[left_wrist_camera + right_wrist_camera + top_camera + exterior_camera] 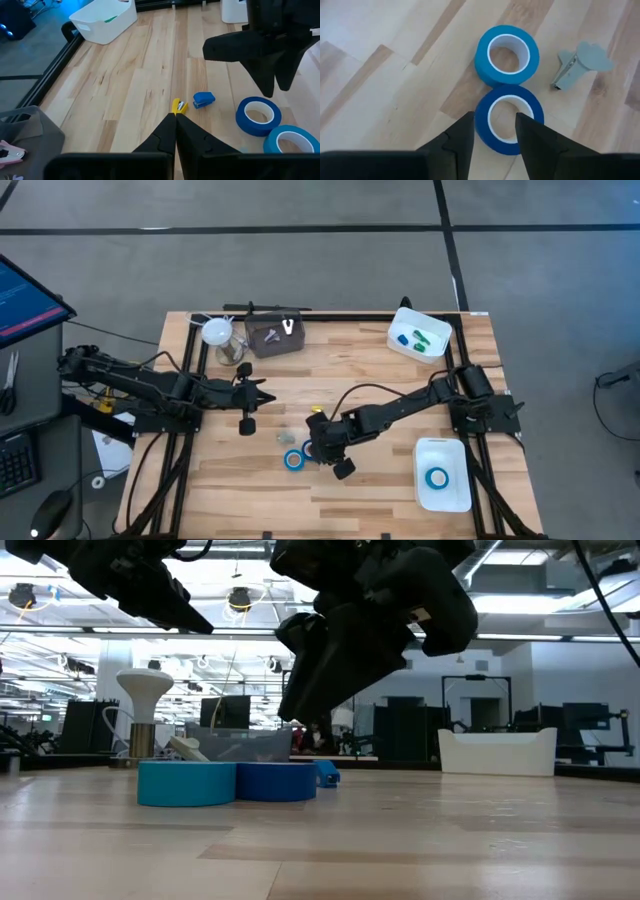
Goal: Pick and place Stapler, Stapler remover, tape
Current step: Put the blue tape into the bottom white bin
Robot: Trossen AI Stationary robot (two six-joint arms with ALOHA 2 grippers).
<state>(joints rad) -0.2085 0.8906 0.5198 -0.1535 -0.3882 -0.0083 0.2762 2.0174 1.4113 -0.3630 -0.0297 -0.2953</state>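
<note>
Here the tape [509, 118] lies under the right jaws — unheld.

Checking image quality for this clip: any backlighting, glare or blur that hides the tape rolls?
Low view: bright ceiling lights behind turn the right end effector into a silhouette; both tape rolls stay readable. Right wrist view: even light, darker tape roll sharp. High view: no glare on the table.

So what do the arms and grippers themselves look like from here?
Both arms are matte black, jointed tubes with black cables along them. The left gripper has two tapered, wedge-shaped black fingers; the right gripper has the same pointed black fingers. A small yellow patch shows on the table near the right arm's wrist. Small pale markings visible on the right arm.
</note>
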